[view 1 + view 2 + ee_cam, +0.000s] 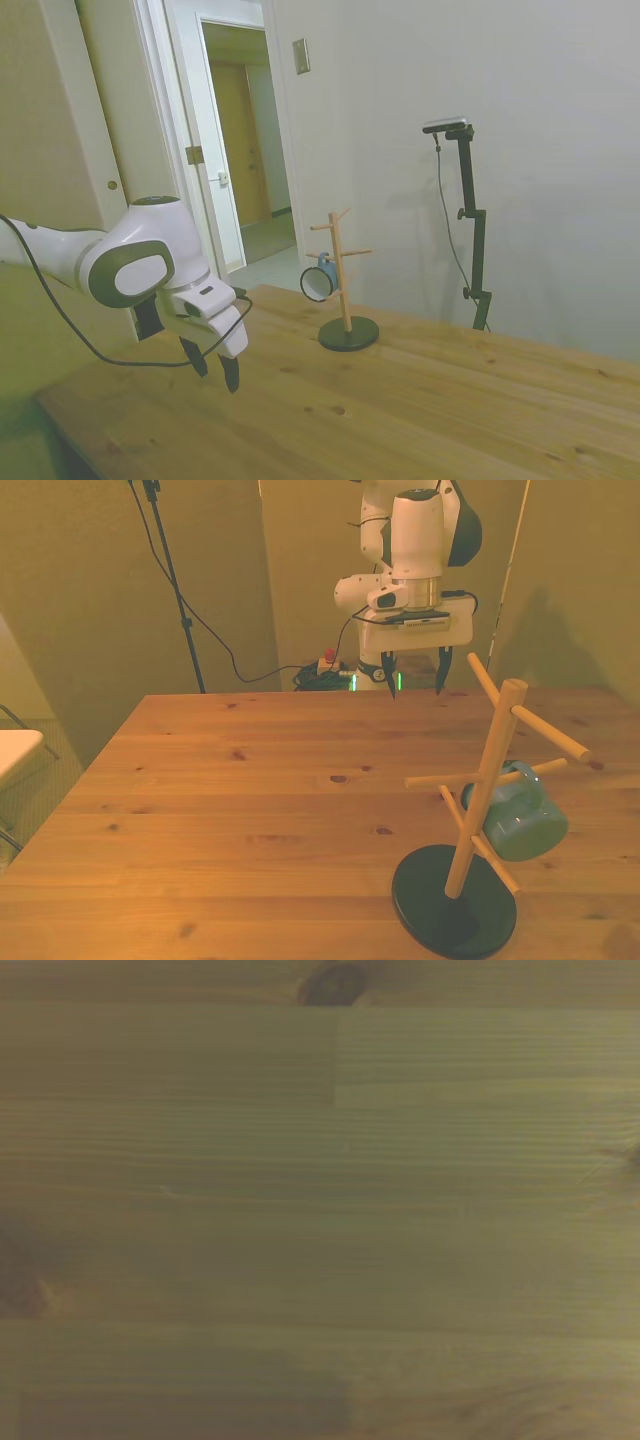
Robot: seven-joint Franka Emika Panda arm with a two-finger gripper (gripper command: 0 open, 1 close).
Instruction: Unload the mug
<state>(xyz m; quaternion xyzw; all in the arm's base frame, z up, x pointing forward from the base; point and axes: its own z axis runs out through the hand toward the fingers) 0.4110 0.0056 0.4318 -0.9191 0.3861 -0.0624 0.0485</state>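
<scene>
Hanging on the wooden peg stand, the mug sits on one of the lower pegs by its small loop handle, tilted on its side at the front view's right. From the side view I see the mug with its dark rim and white inside turned toward that camera, its body a pale blue-grey. The stand's dark round base rests flat on the table near the edge closest to the front camera.

My gripper is well apart from the mug, hovering above the table's far edge with its fingers spread wide and pointing down. It holds nothing and touches nothing; in the side view the gripper hangs just over the wood.

The table is pale planked pine with dark knots, and the wrist view shows only a blurred patch of that table grain. Behind it I see plain walls, an open doorway in the side view, and cables beside the robot's base in the front view.
</scene>
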